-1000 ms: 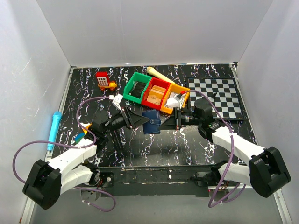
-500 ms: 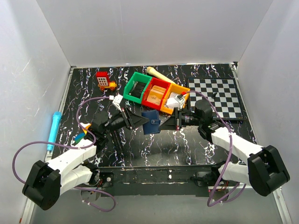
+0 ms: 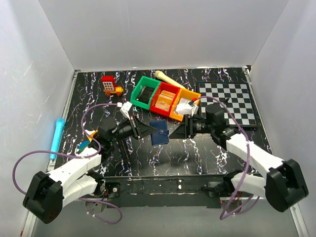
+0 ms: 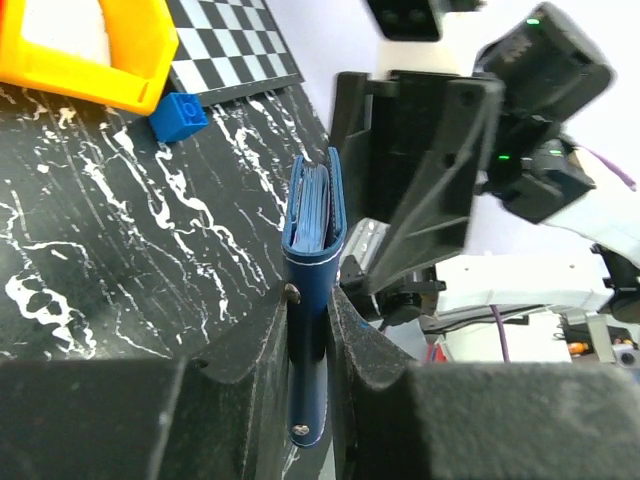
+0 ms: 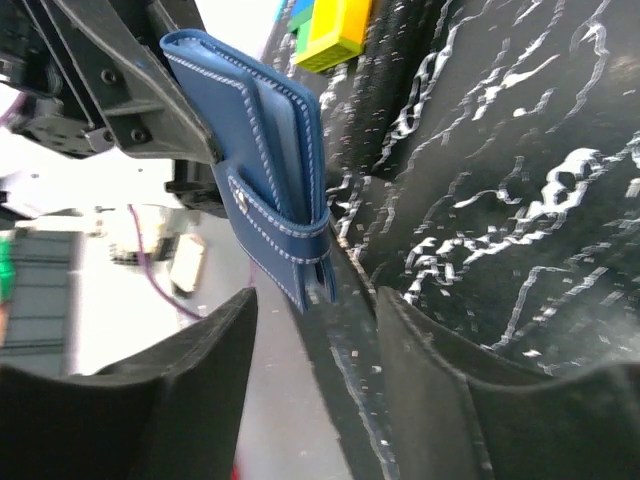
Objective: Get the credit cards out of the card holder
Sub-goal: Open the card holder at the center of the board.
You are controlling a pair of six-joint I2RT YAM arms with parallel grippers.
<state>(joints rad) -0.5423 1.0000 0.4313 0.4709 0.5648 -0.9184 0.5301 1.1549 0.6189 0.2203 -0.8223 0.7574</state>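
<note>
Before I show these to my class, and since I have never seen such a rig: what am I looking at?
Two robot arms sit at a black marbled table. One picture looks down from above; the other two come from a camera on each wrist. On the table are three coloured bins, a checkerboard and a red toy. The left hand pinches a dark blue card holder. The right hand is open, facing it and holding nothing.

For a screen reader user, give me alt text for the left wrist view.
A navy card holder, edge-on, is clamped in the left tool. The open right tool faces it from just beyond; a black marbled table lies left.
</note>
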